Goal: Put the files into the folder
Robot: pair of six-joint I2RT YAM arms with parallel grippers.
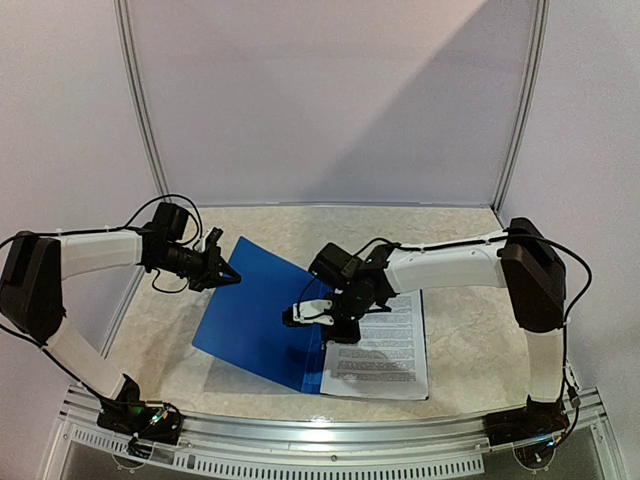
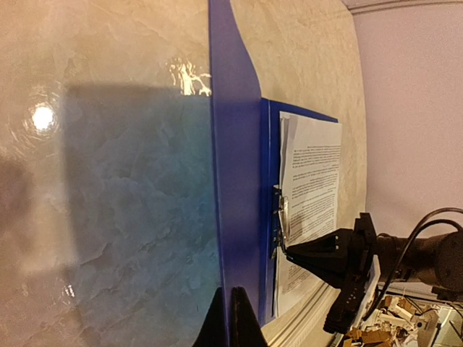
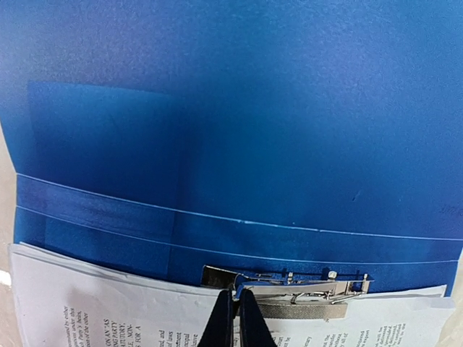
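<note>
Folder: the thin dark-blue plastic folder [image 1: 250, 320] lies open on the beige marbled tabletop [image 1: 462, 340]. Its front cover is raised at a slant on the left side.
Files: a stack of white paper sheets printed with small black text [image 1: 385, 350] rests on the folder's right half. One long edge of the stack runs along the spine, and the sheets are slightly fanned at the corner.
Clip: the silver metal spring clip [image 3: 289, 288] sits on the spine and overlaps the edge of the sheets. Whether it presses them down cannot be told.
Left arm: the left gripper [image 1: 225, 273] is clenched on the outer edge of the raised cover, holding it off the table. The wrist view shows the cover edge-on between the black fingertips [image 2: 240, 322].
Right arm: the right gripper [image 1: 297, 316] reaches over the sheets with its jaws pressed together. The tips are at the clip's lever end. Whether they pinch the lever cannot be told.
</note>
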